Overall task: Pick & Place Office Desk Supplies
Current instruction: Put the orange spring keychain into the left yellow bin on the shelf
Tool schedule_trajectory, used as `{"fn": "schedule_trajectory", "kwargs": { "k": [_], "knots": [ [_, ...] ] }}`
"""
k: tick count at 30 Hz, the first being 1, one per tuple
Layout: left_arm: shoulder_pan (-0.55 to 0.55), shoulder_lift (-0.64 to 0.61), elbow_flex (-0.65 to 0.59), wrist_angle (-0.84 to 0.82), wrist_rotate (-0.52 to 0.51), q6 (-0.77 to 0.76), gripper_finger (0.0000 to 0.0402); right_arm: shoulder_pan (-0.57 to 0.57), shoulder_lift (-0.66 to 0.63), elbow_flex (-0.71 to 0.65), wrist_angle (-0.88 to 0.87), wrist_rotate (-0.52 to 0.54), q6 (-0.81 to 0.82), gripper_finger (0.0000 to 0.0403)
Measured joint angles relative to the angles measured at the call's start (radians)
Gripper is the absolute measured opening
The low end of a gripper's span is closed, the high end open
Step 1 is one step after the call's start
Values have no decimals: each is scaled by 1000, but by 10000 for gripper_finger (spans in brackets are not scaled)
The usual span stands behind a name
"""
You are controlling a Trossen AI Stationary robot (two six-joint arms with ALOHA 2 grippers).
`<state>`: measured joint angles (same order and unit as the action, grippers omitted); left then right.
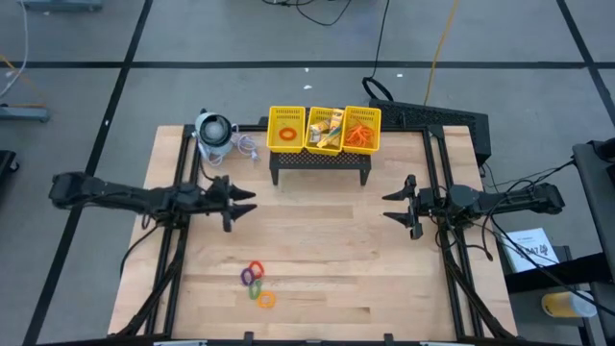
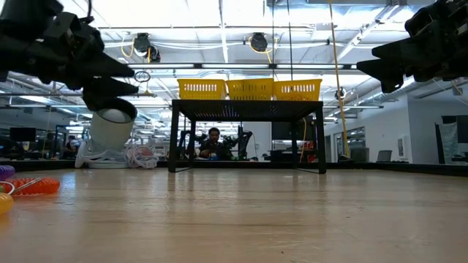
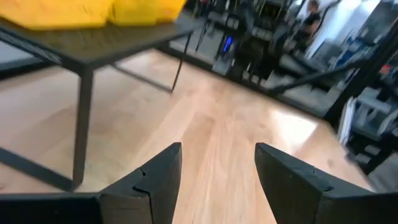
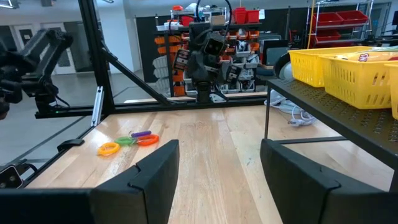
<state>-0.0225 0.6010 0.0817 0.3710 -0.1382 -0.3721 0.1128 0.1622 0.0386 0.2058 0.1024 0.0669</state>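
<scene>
Both arms reach inward, level, facing each other. The left pincer (image 1: 242, 201) and the right pincer (image 1: 396, 203) have their fingers apart, holding nothing.

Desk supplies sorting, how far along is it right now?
Looks mostly done: the yellow basket on the black stand holds an orange ring, packets and orange rubber bands, one kind per compartment. In hand: nothing; the left gripper and right gripper hover open and empty. Left: a cluster of coloured rings near the table's front edge.
</scene>
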Motion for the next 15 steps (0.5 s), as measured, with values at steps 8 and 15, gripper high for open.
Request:
{"fn": "schedule_trajectory", "kwargs": {
  "k": [8, 15],
  "knots": [
    [-93, 373, 200, -54, -80, 3, 214, 0, 0, 0, 0, 0, 0, 215],
    [-132, 670, 462, -396, -81, -17, 214, 0, 0, 0, 0, 0, 0, 215]
  ]
}}
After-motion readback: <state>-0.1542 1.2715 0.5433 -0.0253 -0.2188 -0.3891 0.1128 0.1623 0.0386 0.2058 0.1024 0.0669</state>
